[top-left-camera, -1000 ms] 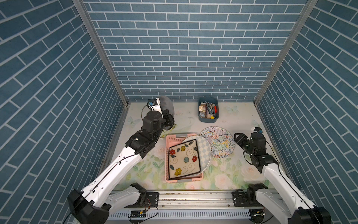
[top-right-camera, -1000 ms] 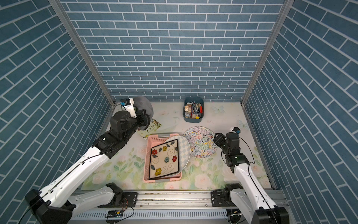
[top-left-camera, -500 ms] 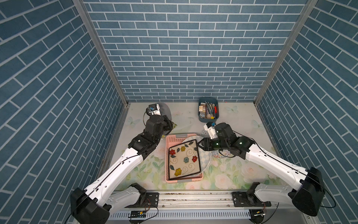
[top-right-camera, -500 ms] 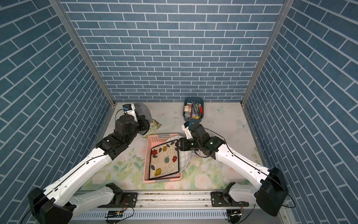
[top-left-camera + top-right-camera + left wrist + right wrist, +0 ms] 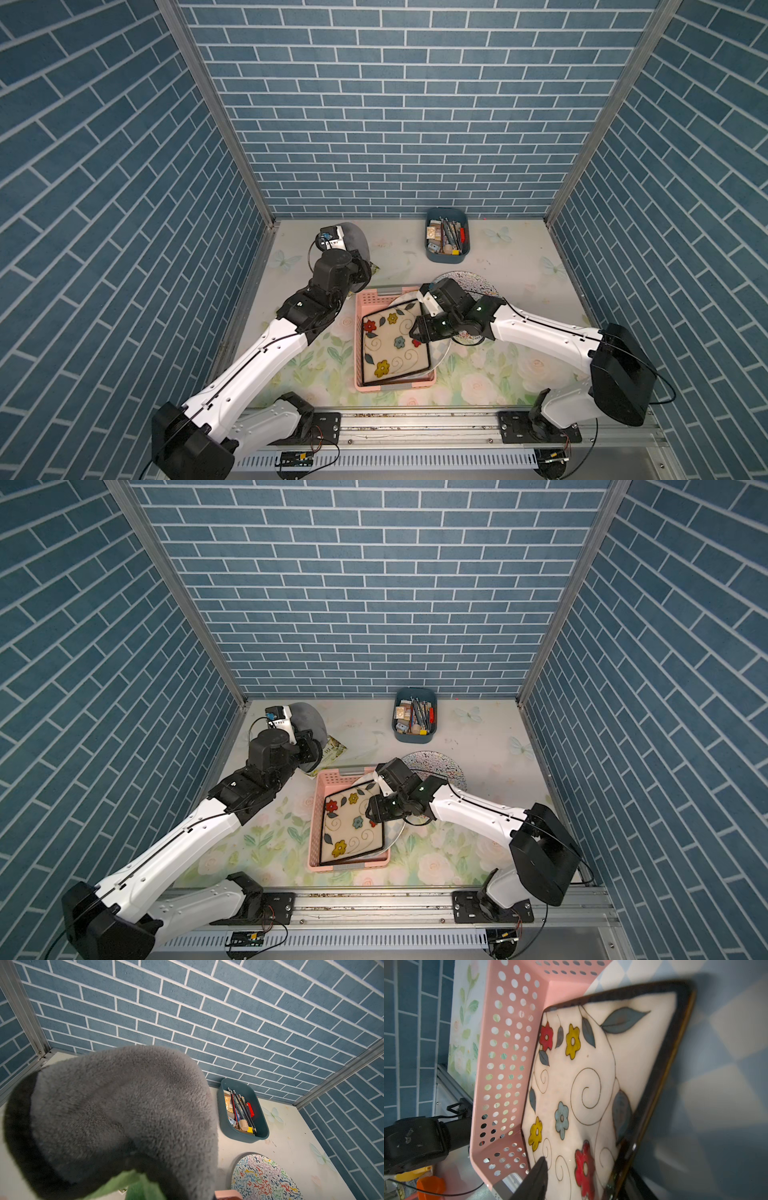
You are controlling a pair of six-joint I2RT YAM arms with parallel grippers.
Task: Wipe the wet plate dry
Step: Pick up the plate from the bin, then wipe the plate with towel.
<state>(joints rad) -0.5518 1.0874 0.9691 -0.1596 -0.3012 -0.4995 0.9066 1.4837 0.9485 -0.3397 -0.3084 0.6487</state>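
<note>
Top views: within the last second the right arm had swung in from the table's right side, and the right gripper (image 5: 417,332) sat at the rim of the flowered plate (image 5: 390,353), which leaned in the pink basket (image 5: 358,328). The left gripper (image 5: 362,270) stayed clenched on the gray cloth (image 5: 355,241) near the back corner. Left wrist: cloth filled the lower left of the view. Right wrist: fingers (image 5: 537,1176) were parted astride the plate rim, not pinching. Pickup looked next; wiping not begun.

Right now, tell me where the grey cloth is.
In both top views the grey cloth is at the table's back left corner, held by the shut left gripper, behind the pink basket and left of the blue bin.
</note>
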